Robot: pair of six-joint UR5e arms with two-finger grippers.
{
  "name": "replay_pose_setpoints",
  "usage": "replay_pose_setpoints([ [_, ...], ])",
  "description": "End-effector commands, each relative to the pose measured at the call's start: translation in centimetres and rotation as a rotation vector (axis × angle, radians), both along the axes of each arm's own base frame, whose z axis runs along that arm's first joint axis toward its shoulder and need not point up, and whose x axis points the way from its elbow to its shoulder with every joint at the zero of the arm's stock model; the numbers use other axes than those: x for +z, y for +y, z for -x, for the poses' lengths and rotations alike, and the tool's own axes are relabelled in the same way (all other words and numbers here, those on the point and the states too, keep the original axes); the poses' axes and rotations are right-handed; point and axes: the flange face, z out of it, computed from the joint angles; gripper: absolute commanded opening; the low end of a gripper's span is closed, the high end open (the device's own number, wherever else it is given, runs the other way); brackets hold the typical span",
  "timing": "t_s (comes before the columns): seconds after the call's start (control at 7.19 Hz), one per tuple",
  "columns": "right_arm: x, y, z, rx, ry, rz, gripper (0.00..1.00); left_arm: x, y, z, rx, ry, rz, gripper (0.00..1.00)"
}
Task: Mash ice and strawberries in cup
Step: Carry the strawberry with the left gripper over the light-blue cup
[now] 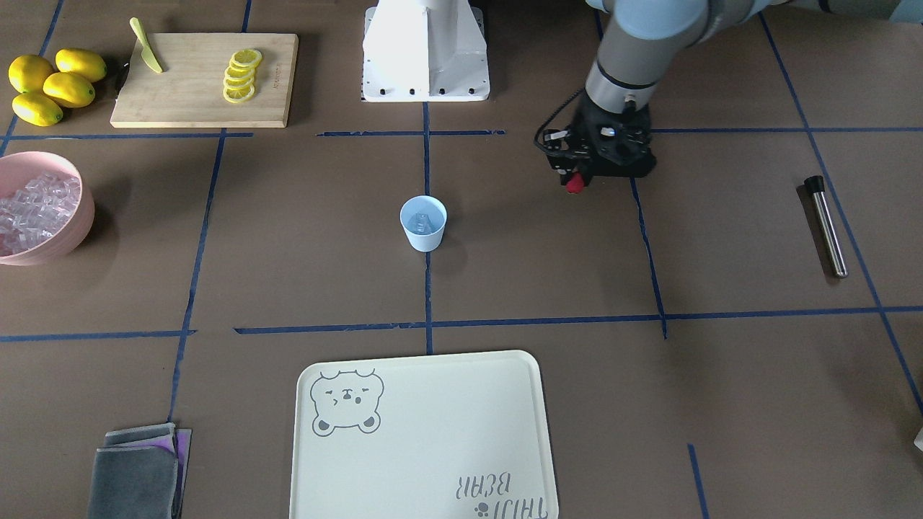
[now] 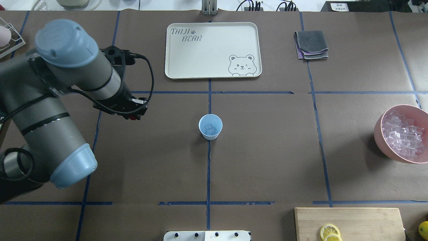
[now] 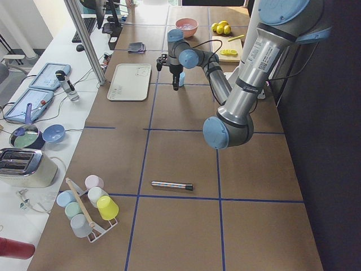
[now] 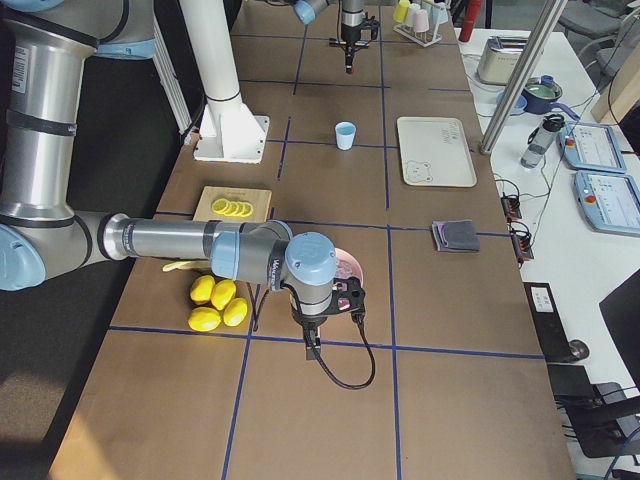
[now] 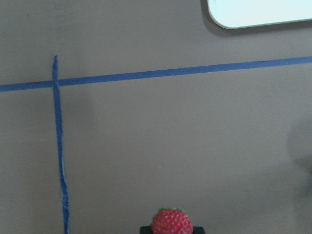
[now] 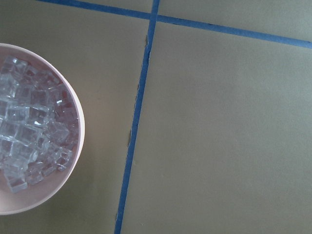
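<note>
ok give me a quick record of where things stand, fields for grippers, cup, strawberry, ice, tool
left gripper: shut on the strawberry
strawberry position: off to the robot's left of the cup, not over it
right gripper: near the pink bowl; open or shut cannot be told
cup: upright near the table's centre, some ice inside, no strawberry in it
pink bowl: filled with ice cubes
metal rod: lying flat on the table, untouched

Grey arms point(image 2: 50, 127), light-blue joint caps point(image 2: 63, 40), black cables point(image 2: 152, 75).
</note>
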Motion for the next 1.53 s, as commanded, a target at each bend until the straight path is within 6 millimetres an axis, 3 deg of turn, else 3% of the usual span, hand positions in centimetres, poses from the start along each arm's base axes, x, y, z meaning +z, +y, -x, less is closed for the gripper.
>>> replay_pose_setpoints([
  [0.0,0.0,0.0,0.0,0.000,0.000,0.001,1.00,-7.0,1.9,-8.8,-0.093,0.009,0.087,0.00],
  [0.14,0.0,0.0,0.0,0.002,-0.002,0.003,1.00,-9.0,1.7,-12.6,-0.127,-0.008,0.099,0.00],
  [0.28,0.1,0.1,0.0,0.001,-0.002,0.005,1.00,-10.6,0.8,-14.6,-0.146,0.020,0.107,0.00],
  [0.42,0.3,0.1,0.0,0.001,-0.002,0.008,1.00,-10.8,-0.6,-16.9,-0.175,0.045,0.128,0.00],
  [0.7,0.4,0.3,0.0,0.001,-0.003,0.011,1.00,-10.0,-1.1,-17.8,-0.175,0.045,0.131,0.06],
  [0.83,0.4,0.3,0.0,0.001,-0.003,0.011,1.00,-9.8,-1.1,-17.8,-0.171,0.040,0.121,0.98],
  [1.25,0.4,0.3,0.0,0.001,-0.003,0.011,1.00,-9.8,-1.0,-17.4,-0.168,0.040,0.108,1.00],
  [1.39,0.4,0.3,0.0,0.001,-0.003,0.011,1.00,-8.2,-0.3,-16.0,-0.110,-0.002,0.065,1.00],
])
